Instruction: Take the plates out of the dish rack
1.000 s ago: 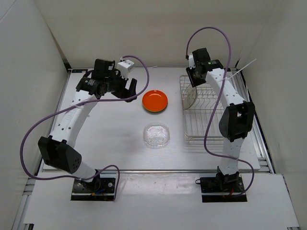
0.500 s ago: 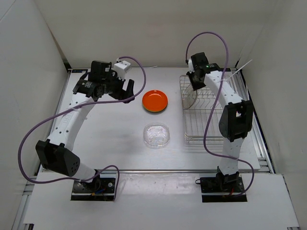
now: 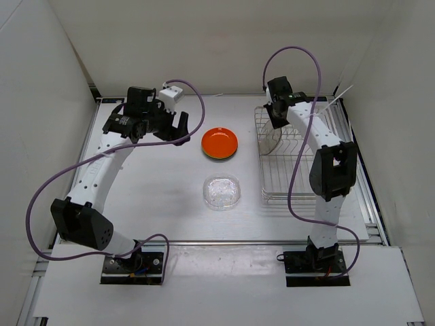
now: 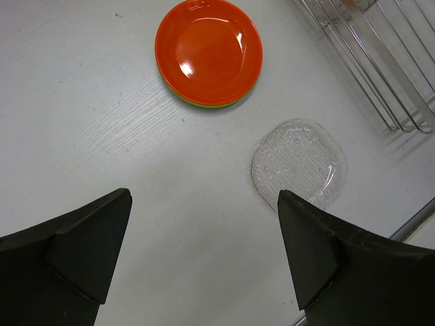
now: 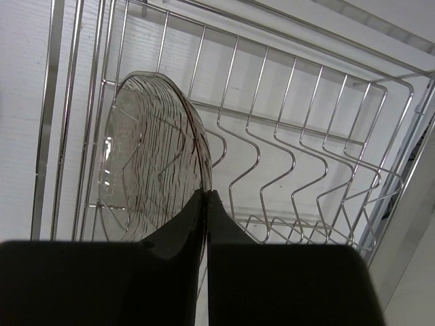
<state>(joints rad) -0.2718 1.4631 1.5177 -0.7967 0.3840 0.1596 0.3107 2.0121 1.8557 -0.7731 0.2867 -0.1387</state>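
Right hand [image 5: 206, 198] is pinched shut on the rim of the clear plate [image 5: 153, 156] standing in the dish rack [image 5: 292, 124]; on so shallow a hold, I judge it could slip or snag on the rack when lifted.

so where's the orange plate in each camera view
top external: orange plate lies mid-table, left of the dish rack.
left wrist: top centre, with a corner of the dish rack at top right.
right wrist: not in it; only the dish rack and a clear plate standing in it.
shared landmark: the dish rack, in all three.
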